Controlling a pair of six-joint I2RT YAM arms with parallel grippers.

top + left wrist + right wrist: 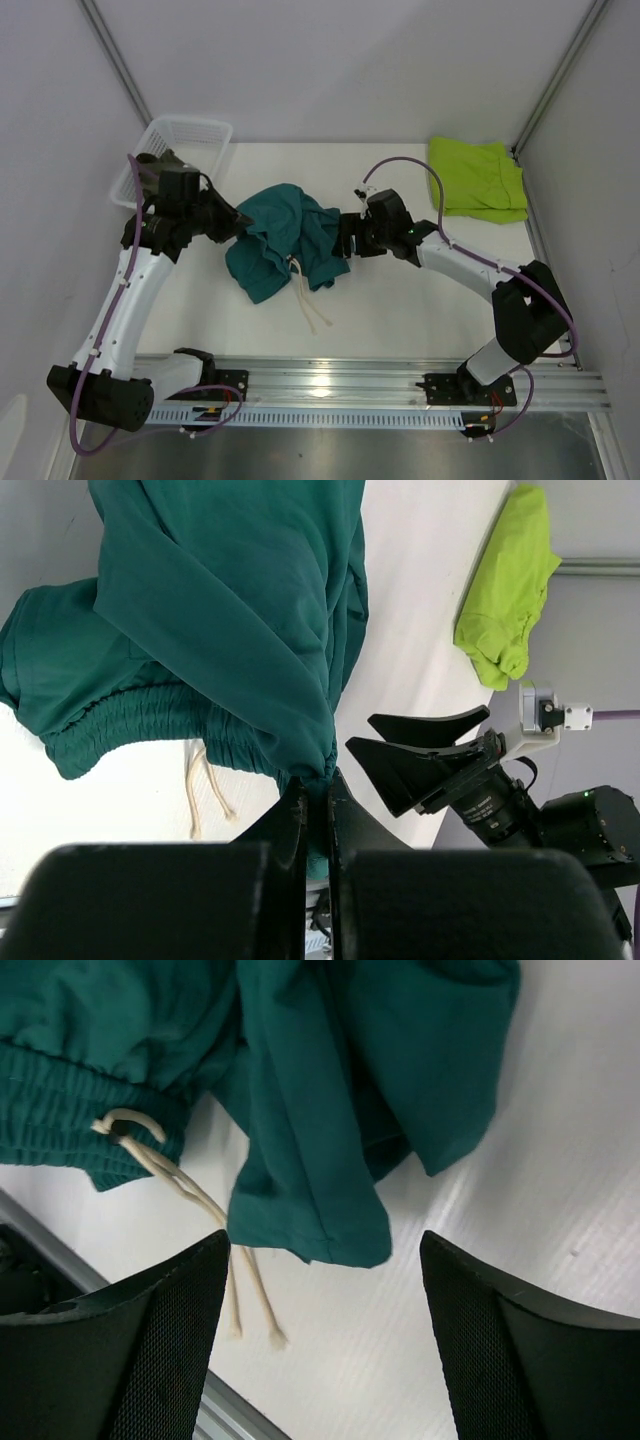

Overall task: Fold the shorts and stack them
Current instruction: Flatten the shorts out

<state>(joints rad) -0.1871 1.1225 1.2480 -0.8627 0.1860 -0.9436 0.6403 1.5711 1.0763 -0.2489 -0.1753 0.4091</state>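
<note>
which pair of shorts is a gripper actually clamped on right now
The teal pair in the middle: the left gripper is shut on a fold of its cloth. The lime-green pair lies apart at the far right, with no gripper touching it.

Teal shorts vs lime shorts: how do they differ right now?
The teal shorts are bunched mid-table, an edge pinched in the shut left pincer; the lime shorts lie untouched at the far right corner. Teal shows a cream drawstring; lime shows none. The open right pincer hovers at the teal pair only. Both are plain soft cloth.
</note>
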